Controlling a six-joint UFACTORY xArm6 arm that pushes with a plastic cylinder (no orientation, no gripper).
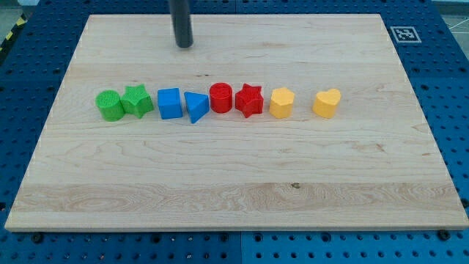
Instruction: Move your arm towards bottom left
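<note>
My tip (184,45) is at the end of the dark rod, near the view's top, left of centre, on the wooden board (234,198). It stands well above the row of blocks and touches none. The row runs left to right across the board's middle: a green cylinder (109,105), a green star (136,100), a blue cube (169,103), a blue triangle (195,107), a red cylinder (220,97), a red star (249,100), a yellow hexagon (281,103) and a yellow heart (327,103). The blue cube is the block closest below my tip.
The board lies on a blue perforated table (447,88). A black and white marker tag (404,34) sits by the board's top right corner.
</note>
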